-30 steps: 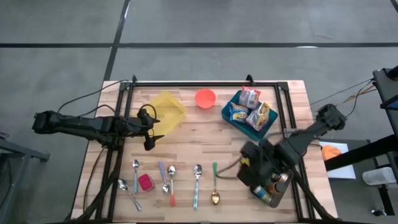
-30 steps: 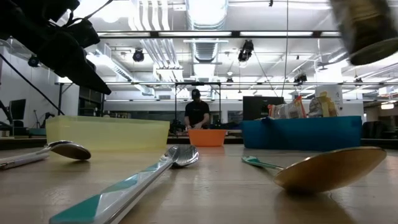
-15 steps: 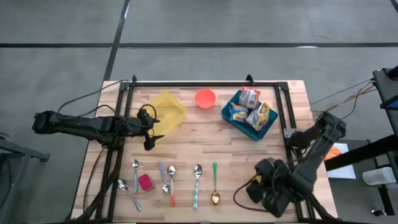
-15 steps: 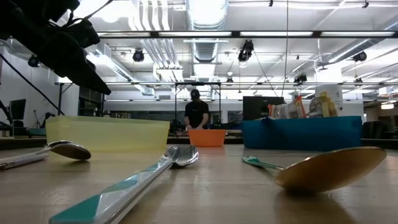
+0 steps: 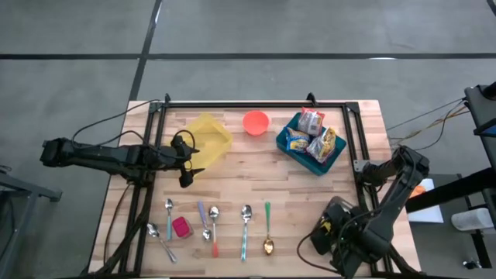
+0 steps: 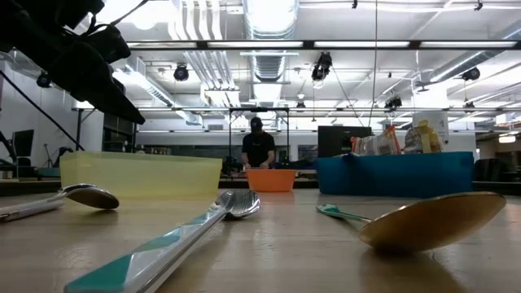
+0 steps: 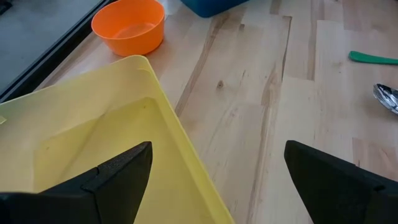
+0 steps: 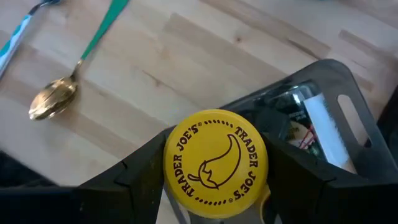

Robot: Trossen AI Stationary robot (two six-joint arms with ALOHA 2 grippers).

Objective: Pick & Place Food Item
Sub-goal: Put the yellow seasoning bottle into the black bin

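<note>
Wooden tabletop (image 5: 256,174) is carrying a black frame (image 5: 232,105) along its edges. Left arm is lying across the tabletop's left side, its left gripper (image 5: 188,163) sitting just beside the yellow bin (image 5: 208,138), jaws standing released and empty; in the left wrist view the two dark fingers (image 7: 118,171) are framing the bin's near wall.

Right arm is folding down at the tabletop's front right corner. Right gripper (image 8: 214,177) is grasping a jar with a yellow lid (image 8: 215,163); the lid is printed "Trader Joe's" with a curved pepper-like mark. Jaws are clenching the jar from both sides, as the right wrist view shows. The jar body itself is hiding under the lid. From above, the jar is not clearly showing under the arm (image 5: 341,232).

Blue bin (image 5: 310,147) is sitting at back right, holding several snack packets (image 5: 311,122). Orange bowl (image 5: 256,122) is sitting between the two bins.

A row of spoons is lying along the front: teal-handled spoon (image 5: 245,229), green-handled gold spoon (image 5: 268,229), others leftward. A small pink piece (image 5: 180,227) is lying among the leftmost spoons.

A person (image 6: 258,150) is standing far back in the room.
</note>
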